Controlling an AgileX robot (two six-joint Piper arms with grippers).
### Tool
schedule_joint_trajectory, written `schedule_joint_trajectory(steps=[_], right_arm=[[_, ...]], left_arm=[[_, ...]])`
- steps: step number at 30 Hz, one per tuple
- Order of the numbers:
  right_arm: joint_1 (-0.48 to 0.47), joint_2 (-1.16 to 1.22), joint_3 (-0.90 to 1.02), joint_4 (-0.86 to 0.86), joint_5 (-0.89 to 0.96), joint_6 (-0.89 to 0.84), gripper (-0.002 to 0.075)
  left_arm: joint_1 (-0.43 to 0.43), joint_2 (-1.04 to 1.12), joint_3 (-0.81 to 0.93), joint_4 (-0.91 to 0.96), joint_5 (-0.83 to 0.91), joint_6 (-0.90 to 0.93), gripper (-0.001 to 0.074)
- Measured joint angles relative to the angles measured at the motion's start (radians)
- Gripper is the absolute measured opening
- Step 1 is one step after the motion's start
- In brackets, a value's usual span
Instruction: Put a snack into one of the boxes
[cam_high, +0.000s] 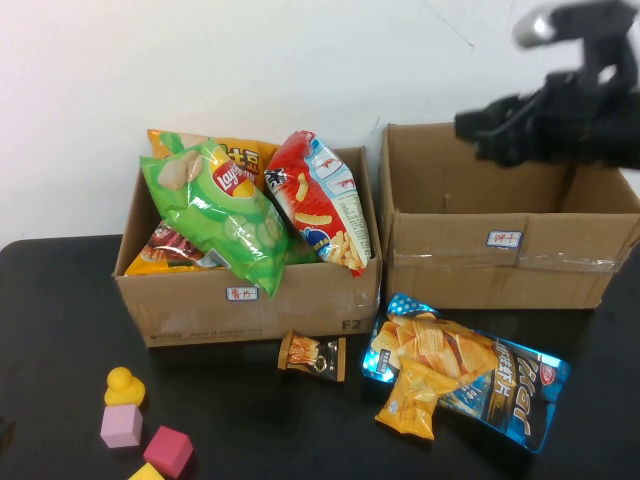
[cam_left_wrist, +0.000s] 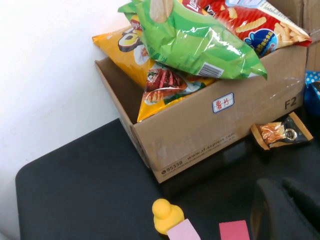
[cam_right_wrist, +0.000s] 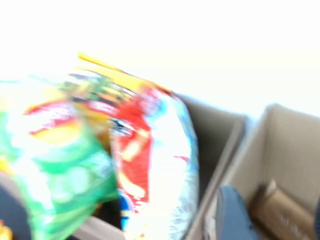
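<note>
The left cardboard box (cam_high: 200, 310) is piled with snack bags: a green one (cam_high: 225, 215), a red one (cam_high: 325, 200) and a yellow one (cam_high: 235, 150). The right box (cam_high: 480, 280) stands beside it. My right gripper (cam_high: 480, 130) hovers above the right box's far left part, open and empty; in the right wrist view (cam_right_wrist: 272, 215) a brown packet-like shape (cam_right_wrist: 280, 212) lies inside the box below it. On the table in front lie a small brown packet (cam_high: 312, 355), a blue chip bag (cam_high: 480, 385) and a small yellow bag (cam_high: 415, 400). My left gripper (cam_left_wrist: 282, 187) stays raised at the front left.
A yellow duck (cam_high: 124, 386), a pink cube (cam_high: 121, 426), a magenta cube (cam_high: 167, 450) and a yellow block (cam_high: 147, 472) sit at the front left of the black table. A white wall stands right behind the boxes.
</note>
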Motion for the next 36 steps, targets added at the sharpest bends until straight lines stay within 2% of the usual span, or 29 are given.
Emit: schedule_joint_trajectory(steps=[6,9,14,17,19,23,26,36], right_arm=[[0.000,-0.177,0.000,-0.369,0.101,0.227,0.0333],[0.000,-0.232,0.000,-0.610,0.226,0.436,0.0333],[0.000,-0.247,0.000,-1.144,0.475,0.893,0.0332],[0.000,-0.247,0.000,-1.414,0.596,1.091,0.0332],[0.000,-0.247,0.000,-1.533,0.692,1.156,0.0331],[-0.002,-0.247,0.007,-1.590,0.827,1.244,0.0329],[-0.002,-0.258,0.050,-1.568,0.826,1.281,0.0328],[-0.002,-0.464,0.437,-1.521,0.545,1.385,0.0325]], left_arm=[[0.000,0.000,0.000,0.000,0.000,0.000,-0.0001],[0.000,0.000,0.000,0.000,0.000,0.000,-0.0001],[0.000,0.000,0.000,0.000,0.000,0.000,-0.0001],[0.000,0.000,0.000,0.000,0.000,0.000,-0.0001],[0.000,0.000,0.000,0.000,-0.002,0.000,-0.0001],[0.000,0.000,0.000,0.000,-0.002,-0.002,-0.0001],[0.000,0.000,0.000,-0.002,-0.004,-0.002,-0.0001],[0.000,-0.002,0.000,-0.053,-0.081,-0.006,-0.0001]])
